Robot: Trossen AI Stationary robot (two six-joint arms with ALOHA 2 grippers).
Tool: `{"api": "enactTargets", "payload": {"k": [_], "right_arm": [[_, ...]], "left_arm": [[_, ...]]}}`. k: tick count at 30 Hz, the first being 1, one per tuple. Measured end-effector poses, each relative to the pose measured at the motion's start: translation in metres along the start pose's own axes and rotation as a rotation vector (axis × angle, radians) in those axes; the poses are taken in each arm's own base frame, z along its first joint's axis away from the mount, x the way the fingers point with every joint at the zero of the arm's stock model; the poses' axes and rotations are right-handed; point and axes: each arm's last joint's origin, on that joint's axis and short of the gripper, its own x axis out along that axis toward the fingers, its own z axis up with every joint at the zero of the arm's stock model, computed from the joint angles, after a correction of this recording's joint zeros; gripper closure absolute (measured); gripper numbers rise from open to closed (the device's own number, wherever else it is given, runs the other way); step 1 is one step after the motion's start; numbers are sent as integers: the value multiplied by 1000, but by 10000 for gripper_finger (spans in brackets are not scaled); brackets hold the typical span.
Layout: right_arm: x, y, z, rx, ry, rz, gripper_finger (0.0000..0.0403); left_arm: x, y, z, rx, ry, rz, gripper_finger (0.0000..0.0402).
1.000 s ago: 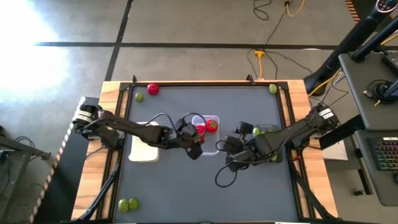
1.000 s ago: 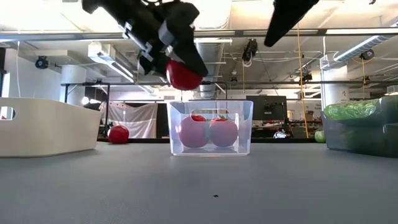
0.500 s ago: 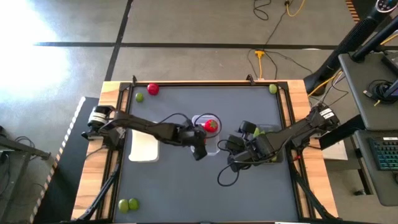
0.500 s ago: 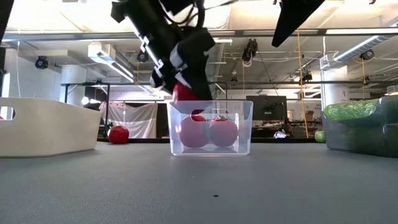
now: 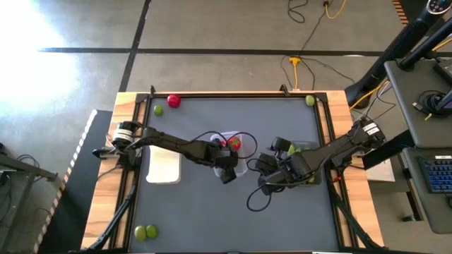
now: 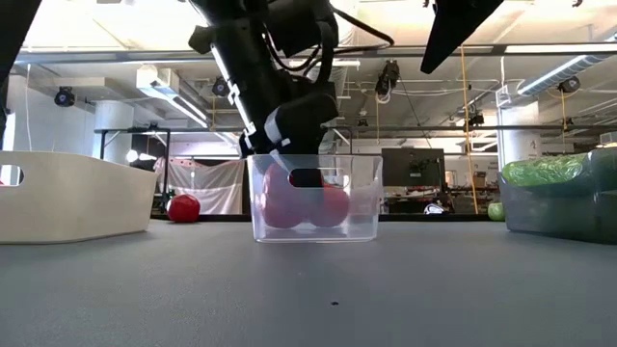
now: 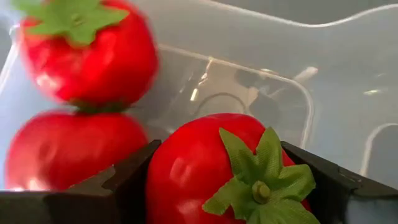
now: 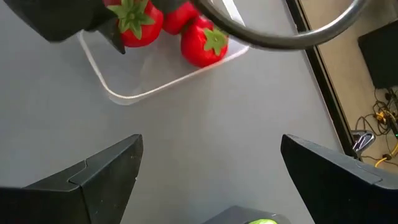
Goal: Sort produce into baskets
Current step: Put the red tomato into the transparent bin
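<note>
My left gripper (image 5: pixel 226 161) reaches down into the clear tray (image 6: pixel 313 198) and is shut on a small red fruit with a green top (image 7: pixel 230 168). Two more red fruits (image 7: pixel 87 46) (image 7: pixel 68 149) lie on the tray's floor beside it. My right gripper (image 8: pixel 211 174) is open and empty, above the table just right of the clear tray (image 8: pixel 155 81), next to the dark grey tray (image 6: pixel 569 207) that holds green pieces (image 6: pixel 545 172). The white tray (image 5: pixel 164 166) stands at the left. My left gripper pinches the red fruit's two sides (image 7: pixel 163 177) between its two fingers (image 7: pixel 124 180), coming from above and slanting down into the clear tray. The fruit's green top faces the wrist camera. Whether the fruit rests on the tray's floor, I cannot tell.
Loose produce lies on the table: a red fruit (image 5: pixel 173 101) and a lime (image 5: pixel 158 110) at the far left corner, a lime (image 5: pixel 309 101) at the far right corner, two limes (image 5: pixel 145 231) at the near left.
My left gripper has gone down with the red fruit, from above the clear tray's rim into the tray, still shut on it. The clear tray has slid a little toward the table's left.
</note>
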Motion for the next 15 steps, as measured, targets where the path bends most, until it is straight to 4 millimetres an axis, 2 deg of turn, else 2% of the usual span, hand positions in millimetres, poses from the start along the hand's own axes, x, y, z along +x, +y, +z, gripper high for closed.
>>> {"api": "enactTargets", "payload": {"k": [15], "right_arm": [[0,0,0,0,-3,1,28]], "left_arm": [[2,0,-1,8,3,1,84]]}}
